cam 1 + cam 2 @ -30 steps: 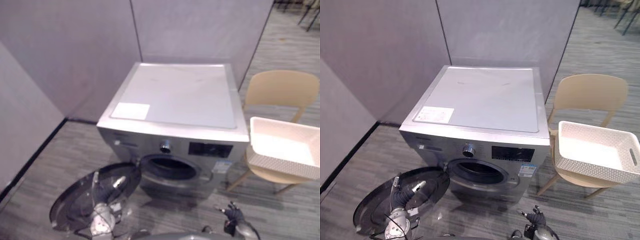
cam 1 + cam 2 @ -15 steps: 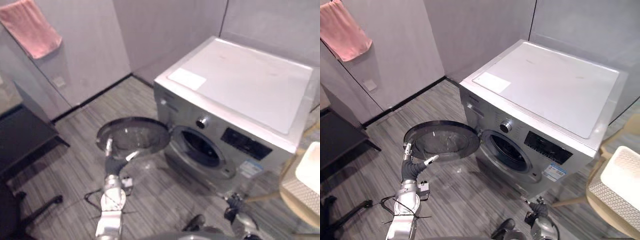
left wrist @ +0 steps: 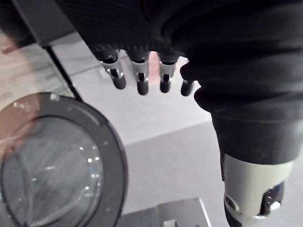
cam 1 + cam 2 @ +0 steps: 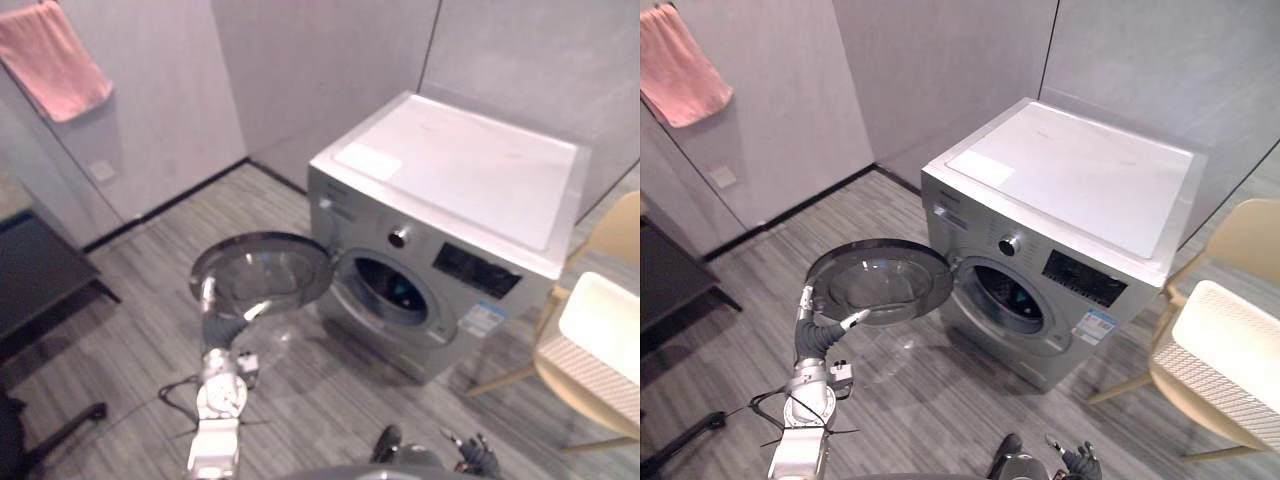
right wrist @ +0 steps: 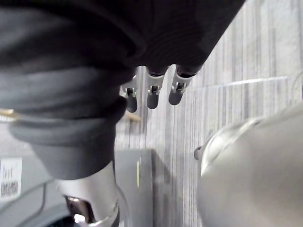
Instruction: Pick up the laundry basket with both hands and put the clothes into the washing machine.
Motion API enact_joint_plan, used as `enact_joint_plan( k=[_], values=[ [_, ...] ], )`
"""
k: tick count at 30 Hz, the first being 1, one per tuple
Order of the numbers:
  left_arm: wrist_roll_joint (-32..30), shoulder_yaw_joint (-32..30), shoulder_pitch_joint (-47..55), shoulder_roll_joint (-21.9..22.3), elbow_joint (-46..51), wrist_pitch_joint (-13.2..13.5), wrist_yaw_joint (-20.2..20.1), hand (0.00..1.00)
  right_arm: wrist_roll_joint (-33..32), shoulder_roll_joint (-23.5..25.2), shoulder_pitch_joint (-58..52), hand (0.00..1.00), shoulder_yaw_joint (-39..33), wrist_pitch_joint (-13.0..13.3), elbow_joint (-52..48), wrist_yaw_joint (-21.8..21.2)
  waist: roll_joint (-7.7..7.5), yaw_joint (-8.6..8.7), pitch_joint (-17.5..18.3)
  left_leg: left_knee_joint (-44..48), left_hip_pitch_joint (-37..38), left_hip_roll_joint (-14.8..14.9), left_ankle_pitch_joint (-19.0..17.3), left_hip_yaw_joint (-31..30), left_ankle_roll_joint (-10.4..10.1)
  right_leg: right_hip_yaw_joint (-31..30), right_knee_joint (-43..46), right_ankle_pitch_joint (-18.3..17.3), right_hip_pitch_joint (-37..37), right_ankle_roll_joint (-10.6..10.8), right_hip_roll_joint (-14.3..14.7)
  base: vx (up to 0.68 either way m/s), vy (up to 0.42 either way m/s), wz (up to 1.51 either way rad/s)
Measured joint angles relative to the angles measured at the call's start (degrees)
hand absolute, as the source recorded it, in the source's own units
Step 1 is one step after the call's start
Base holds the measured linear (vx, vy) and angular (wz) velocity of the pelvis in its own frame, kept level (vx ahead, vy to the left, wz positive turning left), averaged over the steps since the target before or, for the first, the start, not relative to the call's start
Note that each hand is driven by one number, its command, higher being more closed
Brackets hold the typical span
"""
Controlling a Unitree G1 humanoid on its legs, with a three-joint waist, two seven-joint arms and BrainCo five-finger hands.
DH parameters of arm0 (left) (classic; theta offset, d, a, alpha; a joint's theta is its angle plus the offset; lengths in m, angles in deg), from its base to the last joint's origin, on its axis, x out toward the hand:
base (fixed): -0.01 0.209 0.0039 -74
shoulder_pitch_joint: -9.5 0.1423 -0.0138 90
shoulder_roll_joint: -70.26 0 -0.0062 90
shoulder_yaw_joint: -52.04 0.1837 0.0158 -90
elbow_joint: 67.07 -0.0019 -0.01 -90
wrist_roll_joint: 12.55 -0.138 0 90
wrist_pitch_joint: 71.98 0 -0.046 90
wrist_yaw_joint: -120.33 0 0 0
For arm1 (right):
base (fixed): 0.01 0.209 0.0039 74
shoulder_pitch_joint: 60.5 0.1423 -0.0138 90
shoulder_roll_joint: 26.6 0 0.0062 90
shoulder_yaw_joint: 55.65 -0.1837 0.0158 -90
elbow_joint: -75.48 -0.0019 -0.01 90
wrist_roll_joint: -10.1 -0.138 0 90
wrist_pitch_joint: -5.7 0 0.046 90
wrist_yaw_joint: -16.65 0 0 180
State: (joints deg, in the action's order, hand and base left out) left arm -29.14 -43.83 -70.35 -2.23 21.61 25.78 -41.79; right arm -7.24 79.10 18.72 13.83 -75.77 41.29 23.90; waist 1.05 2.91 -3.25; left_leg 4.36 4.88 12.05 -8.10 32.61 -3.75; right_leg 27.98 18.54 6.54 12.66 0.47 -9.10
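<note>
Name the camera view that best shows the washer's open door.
The right eye view: the whole round door shows, swung open beside the drum opening. The left eye view shows the same. The left wrist view catches part of its glass; the right wrist view faces floor.

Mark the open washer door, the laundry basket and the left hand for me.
washer door point(image 4: 880, 285), right eye view, centre of the open door's glass.
laundry basket point(image 4: 1215, 385), right eye view, its perforated side wall.
left hand point(image 4: 812, 330), right eye view, its dark ribbed cover.
</note>
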Motion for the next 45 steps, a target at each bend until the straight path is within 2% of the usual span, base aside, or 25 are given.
enact_joint_plan(
  k=[1, 2, 3, 4, 6, 8, 10, 12, 19, 21, 23, 25, 28, 31, 33, 34, 37, 39, 42, 43, 44, 45],
  values=[
    [0.0, -0.3, -0.3, -0.4, -0.4, -0.1, 0.0, 0.0, 0.0, 0.1, -0.4, 0.0, -0.2, 0.0, 0.7, 0.0, -0.73, 0.13, 0.1, 0.0, -0.3, 0.2, 0.1, -0.6, -0.2, -0.6, 1.5, -1.2, 0.1, 0.3, 0.1, 0.04, -0.185, 0.49],
    [0.0, -1.8, -0.5, -1.4, -0.8, -0.3, 0.1, 0.0, 0.0, 0.5, -1.6, 0.0, -1.3, -0.1, 3.3, -0.1, -3.69, 1.29, 0.5, 0.0, -1.3, 0.3, 0.4, -2.9, -1.6, -2.3, 2.2, -3.9, 0.0, 1.2, 0.3, 0.09, -0.172, 0.38],
    [0.1, -3.9, -0.4, -1.5, -1.5, -1.2, 0.1, 0.0, 0.0, 0.4, -2.5, 0.0, -2.7, -0.1, 4.7, 0.0, -4.32, 1.37, 1.1, -0.7, -1.4, 0.4, 2.0, -3.4, -2.7, -1.8, -0.3, -3.9, -0.5, 1.1, 1.5, 0.12, -0.162, 0.26],
    [0.1, -4.3, -0.4, -1.3, -1.5, -1.4, 0.2, 0.0, 0.0, 0.2, -3.0, 0.0, -3.5, -0.1, 4.8, 0.0, -4.38, 1.35, 1.2, -1.0, -1.6, 0.7, 2.4, -3.2, -2.8, -1.7, -1.9, -3.9, -0.9, 1.1, 2.2, 0.15, -0.136, -0.12],
    [0.1, -6.6, -0.9, -2.0, -1.4, -2.1, 1.1, 0.0, 0.1, -0.2, -3.5, 0.0, -6.1, -0.2, 5.9, 0.0, -4.81, 1.44, 1.6, -1.5, -2.0, 0.2, 2.7, -2.1, -2.8, -2.7, -12.7, -3.1, -4.7, -0.1, 4.6, 0.14, -0.136, -0.22],
    [0.1, -8.6, -2.7, -2.6, -0.7, -2.5, 1.3, 0.0, 0.9, -0.4, -3.4, 0.0, -6.8, -0.3, 5.7, -0.1, -4.16, 1.17, 1.7, -1.5, -1.8, -0.5, 2.6, -1.0, -2.8, -4.8, -19.5, -1.9, -7.0, -0.1, 5.3, 0.05, -0.082, -0.29],
    [0.0, -10.1, -3.2, -3.1, 0.7, -2.5, 1.3, 0.0, 1.8, -0.6, -3.1, 0.0, -6.7, -0.4, 5.3, -1.0, -3.02, 1.15, 2.1, -1.5, -1.8, -0.5, 2.6, -0.5, -2.8, -5.7, -21.6, -0.2, -7.3, -0.4, 5.9, -0.04, -0.033, -0.33],
    [0.0, -11.4, -4.1, -4.0, 3.7, -2.5, 1.5, 0.0, 2.2, -0.6, -3.1, 0.0, -6.5, -0.4, 3.7, -1.5, -2.63, 1.13, 2.4, -1.4, -1.7, -0.6, 2.2, 0.5, -3.0, -7.2, -22.8, 0.3, -7.3, -0.2, 6.3, -0.08, -0.001, -0.32],
    [-4.2, -17.3, -11.7, -7.3, 3.3, -4.0, 3.7, 0.0, 2.3, -1.5, -3.7, 0.0, -3.6, 0.0, -1.6, -3.6, -4.05, 1.81, 2.2, 0.7, -5.5, -0.6, 1.6, 0.6, -3.0, -8.7, -24.1, 2.2, -4.7, 0.0, 6.1, -0.12, 0.016, -0.08],
    [-4.4, -18.9, -15.4, -10.1, 1.1, -4.9, 4.3, 0.0, 2.3, -1.6, -3.7, 0.0, -3.1, -0.1, -2.8, -3.7, -4.18, 2.02, 1.3, 1.5, -6.9, -0.8, 1.6, 0.6, -2.9, -9.1, -24.1, 3.0, -3.1, 0.5, 5.9, -0.07, 0.023, -0.04],
    [-4.4, -20.2, -22.4, -15.7, -4.7, -6.5, 4.8, 0.0, 2.5, -2.4, -3.5, 0.0, -1.2, -0.1, -4.1, -4.0, -4.2, 2.25, -0.6, 2.9, -9.7, -0.8, 1.5, 0.6, -2.5, -10.0, -24.1, 4.7, -0.7, 1.1, 5.7, -0.11, 0.043, -0.06],
    [-4.5, -20.2, -27.8, -20.3, -8.6, -7.8, 4.6, 0.0, 3.1, -2.6, -3.0, 0.0, -0.9, -0.1, -5.5, -4.3, -4.24, 2.45, -2.3, 4.2, -11.9, -0.5, 1.2, 0.9, -2.0, -11.6, -24.1, 6.6, 1.3, 2.9, 5.6, -0.1, 0.08, -0.16],
    [-4.5, -20.1, -36.0, -27.2, -13.0, -9.6, 4.3, 0.0, 4.0, -2.7, -1.8, 0.0, 1.2, -0.1, -5.9, -5.0, -5.03, 2.45, -4.6, 6.1, -15.7, 0.9, 0.8, 2.2, -1.2, -14.3, -24.2, 12.5, 5.6, 4.5, 6.2, -0.13, 0.139, -0.33],
    [-4.5, -18.9, -42.2, -31.4, -17.1, -10.7, 3.4, 0.0, 4.0, -2.3, -1.6, 0.0, 1.5, -0.1, -6.1, -5.2, -5.5, 2.68, -6.1, 8.1, -18.4, 2.3, 0.5, 2.7, 0.0, -15.2, -24.3, 18.1, 8.5, 4.6, 7.0, -0.1, 0.146, -0.24],
    [-4.6, -16.4, -46.9, -34.1, -20.6, -11.4, 3.3, 0.0, 3.9, -2.3, -1.6, 0.0, 1.9, -0.1, -6.1, -5.3, -6.34, 2.76, -7.3, 9.4, -20.1, 2.9, 0.2, 2.5, 1.0, -15.4, -24.4, 20.8, 9.9, 2.6, 7.0, -0.06, 0.147, -0.05],
    [-4.6, -15.0, -49.2, -35.5, -21.8, -11.6, 3.3, 0.0, 3.9, -2.2, -1.8, 0.0, 3.2, -0.1, -6.1, -5.4, -7.27, 2.78, -7.8, 10.4, -21.2, 3.1, 0.0, 2.2, 1.4, -15.4, -24.5, 21.2, 10.5, 2.1, 7.0, -0.04, 0.129, 0.07],
    [-4.7, -12.0, -54.7, -37.7, -24.8, -12.3, 2.0, 0.0, 3.8, -1.0, -2.2, 0.0, 3.8, -0.1, -7.1, -6.3, -8.46, 2.66, -8.9, 11.9, -23.8, 4.0, -0.1, 1.2, 1.7, -15.4, -24.6, 22.7, 12.0, 0.3, 7.2, -0.01, 0.126, 0.1],
    [-5.2, -8.7, -59.1, -40.0, -28.9, -12.6, 0.9, 0.0, 3.1, -0.4, -2.9, 0.0, 6.9, 0.0, -8.7, -6.4, -9.76, 2.61, -9.3, 13.2, -25.5, 5.2, -0.1, 0.8, 1.7, -15.6, -24.6, 22.7, 12.8, 0.3, 7.6, 0.04, 0.087, 0.09],
    [-5.6, -6.8, -62.9, -41.3, -31.1, -12.6, 0.5, 0.0, 1.9, 0.2, -3.2, 0.0, 9.4, 0.1, -10.7, -6.5, -10.92, 2.57, -9.3, 14.1, -27.0, 6.9, 0.1, 0.5, 1.6, -16.0, -24.6, 22.7, 13.7, 0.3, 8.7, 0.07, 0.04, -0.02],
    [-5.5, -6.0, -65.6, -41.7, -33.3, -12.6, -0.5, 0.0, 1.0, 0.5, -3.3, 0.0, 10.2, 0.0, -11.7, -6.8, -11.53, 2.2, -9.4, 14.5, -27.5, 8.5, 0.4, 0.5, 1.2, -16.2, -24.6, 22.7, 14.2, 0.4, 9.8, 0.08, 0.011, -0.1],
    [-5.5, -5.7, -66.4, -42.0, -34.1, -12.6, -1.1, 0.0, 0.8, 0.7, -3.2, 0.0, 10.4, 0.1, -12.2, -7.0, -11.27, 2.07, -9.5, 14.6, -27.8, 9.6, 0.7, 0.5, 1.0, -15.4, -24.5, 22.4, 14.3, 0.7, 10.4, 0.12, 0.001, -0.36],
    [-5.5, -5.6, -68.0, -42.5, -35.6, -12.6, -1.8, 0.0, 0.3, 0.8, -3.2, 0.0, 11.1, 0.0, -12.7, -7.5, -10.82, 0.71, -9.9, 14.7, -28.0, 12.4, 1.2, 1.0, 0.1, -10.7, -22.2, 20.2, 15.0, 1.1, 10.7, 0.18, 0.018, -0.59]
  ],
)
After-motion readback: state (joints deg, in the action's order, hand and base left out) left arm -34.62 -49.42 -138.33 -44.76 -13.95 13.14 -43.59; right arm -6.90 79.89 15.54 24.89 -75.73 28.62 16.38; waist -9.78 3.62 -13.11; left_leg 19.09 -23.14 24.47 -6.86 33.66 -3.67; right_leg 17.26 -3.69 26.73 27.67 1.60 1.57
